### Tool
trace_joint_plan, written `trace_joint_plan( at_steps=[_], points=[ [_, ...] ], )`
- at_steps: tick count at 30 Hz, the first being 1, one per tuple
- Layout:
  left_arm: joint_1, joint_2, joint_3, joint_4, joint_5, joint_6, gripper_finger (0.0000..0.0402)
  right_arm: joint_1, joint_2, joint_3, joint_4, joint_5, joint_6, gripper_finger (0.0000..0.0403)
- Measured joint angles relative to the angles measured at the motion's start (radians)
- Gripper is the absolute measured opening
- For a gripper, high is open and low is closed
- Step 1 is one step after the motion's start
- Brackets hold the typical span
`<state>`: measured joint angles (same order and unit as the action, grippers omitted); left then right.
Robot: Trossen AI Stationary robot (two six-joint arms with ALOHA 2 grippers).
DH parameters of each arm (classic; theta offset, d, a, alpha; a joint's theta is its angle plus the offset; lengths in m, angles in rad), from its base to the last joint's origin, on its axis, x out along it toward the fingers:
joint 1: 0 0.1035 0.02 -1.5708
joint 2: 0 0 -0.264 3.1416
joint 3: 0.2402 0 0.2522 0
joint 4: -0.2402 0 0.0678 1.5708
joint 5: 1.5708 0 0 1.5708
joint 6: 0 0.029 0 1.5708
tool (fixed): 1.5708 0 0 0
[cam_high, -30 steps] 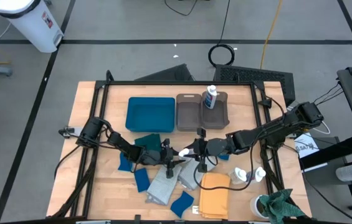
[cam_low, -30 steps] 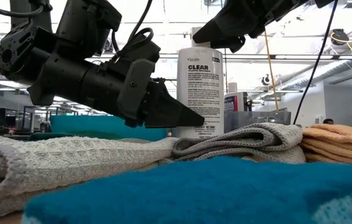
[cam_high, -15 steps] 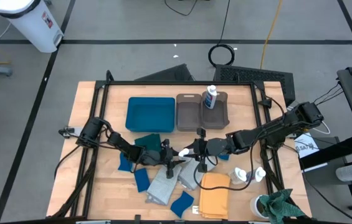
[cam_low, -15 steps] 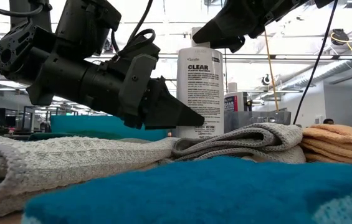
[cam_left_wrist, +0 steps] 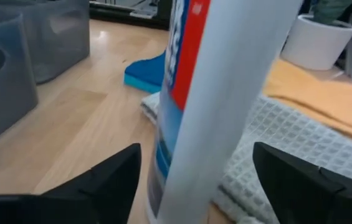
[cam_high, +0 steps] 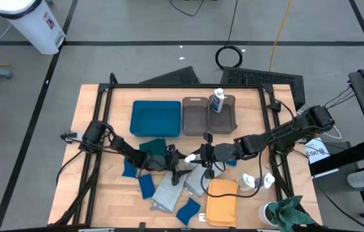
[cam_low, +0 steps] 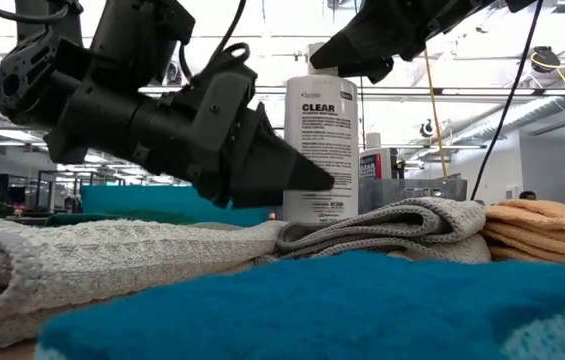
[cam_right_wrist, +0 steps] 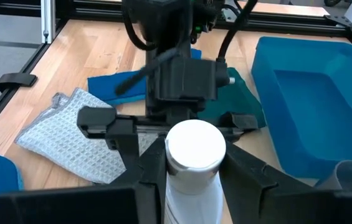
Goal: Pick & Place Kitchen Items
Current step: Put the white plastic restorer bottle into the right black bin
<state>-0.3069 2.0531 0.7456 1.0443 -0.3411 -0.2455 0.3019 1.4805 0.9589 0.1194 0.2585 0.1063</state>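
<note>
The wooden tabletop [cam_high: 98, 193] sits inside a black frame on a grey floor, with a white bin [cam_high: 30, 22] standing off its far left corner; the low view looks past the cloths into a hall with ceiling pipes and bright lights. Along the far side lie a flat teal tray [cam_high: 154, 118] and, right of it, two grey-brown bins [cam_high: 198, 116], the right one holding a white bottle [cam_high: 218, 101]. Mid-table, blue sponges [cam_high: 146, 186], a dark teal cloth [cam_high: 156, 147], pale grey cloths [cam_high: 167, 192] and a mustard yellow cloth [cam_high: 221, 201] are scattered close together, and two more small bottles [cam_high: 257, 182] lie near the right frame rail. A dark green plant [cam_high: 289, 212] sits in a white pot at the near right corner. The left arm reaches low across the tabletop from the left, its left gripper [cam_low: 297, 178] level with a standing white bottle with a blue label [cam_low: 323, 150]; its fingers [cam_left_wrist: 110, 180] are spread on either side of the bottle's lower body, not pressing it. The right arm comes in from the right, and the right gripper [cam_right_wrist: 191, 171] pinches the same bottle at its neck just under the white cap, holding it upright at the edge of a grey cloth. The two grippers meet at mid-table, hemmed in by cloths on the near side; bare wood lies open between them and the tray and bins.
</note>
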Motion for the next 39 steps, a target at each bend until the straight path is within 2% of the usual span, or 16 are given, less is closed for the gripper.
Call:
trace_joint_plan(
  at_steps=[5, 13, 24, 33, 39],
  points=[
    [0.0, -0.059, 0.0, -0.049, 0.001, 0.001, 0.0332, 0.003, -0.031, -0.001, -0.023, 0.0, 0.002, 0.0095],
    [-0.003, -0.178, 0.001, -0.217, 0.004, 0.004, 0.0321, 0.025, -0.101, -0.001, -0.088, 0.014, 0.004, 0.0095],
    [-0.002, -0.293, 0.001, -0.25, 0.001, 0.115, 0.0316, 0.047, -0.201, -0.001, -0.101, 0.176, 0.006, 0.0095],
    [-0.001, -0.32, 0.001, -0.226, 0.001, 0.117, 0.032, 0.046, -0.358, 0.0, -0.246, 0.44, 0.017, 0.0095],
    [-0.001, -0.32, 0.001, -0.224, 0.0, 0.112, 0.0309, 0.032, -0.462, 0.0, -0.4, 0.606, 0.124, 0.0095]
  ],
)
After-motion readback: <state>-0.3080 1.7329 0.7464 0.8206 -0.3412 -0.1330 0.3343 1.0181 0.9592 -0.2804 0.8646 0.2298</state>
